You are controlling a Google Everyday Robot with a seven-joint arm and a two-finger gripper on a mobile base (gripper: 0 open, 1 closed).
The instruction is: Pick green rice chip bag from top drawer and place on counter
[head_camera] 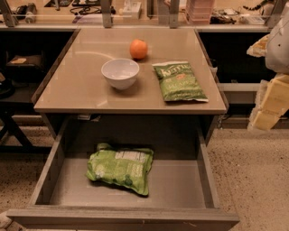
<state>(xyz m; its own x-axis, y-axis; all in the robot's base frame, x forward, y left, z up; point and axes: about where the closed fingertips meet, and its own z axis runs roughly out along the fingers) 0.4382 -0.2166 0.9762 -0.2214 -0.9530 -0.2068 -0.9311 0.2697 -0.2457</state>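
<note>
The green rice chip bag [120, 168] is puffy and light lime-green with a white label. It lies flat on the bottom of the open top drawer [180, 187], left of the middle. The beige counter [81, 92] is above and behind the drawer. My gripper [271, 103] shows pale yellow at the right edge of the view. It hangs beside the counter's right front corner, well above and to the right of the bag, and holds nothing that I can see.
On the counter stand a white bowl [120, 73], an orange [138, 48] behind it, and a flat dark-green chip bag [179, 81] at the right. Dark shelving flanks the counter. A cluttered bench [135, 11] runs along the back. The floor is speckled.
</note>
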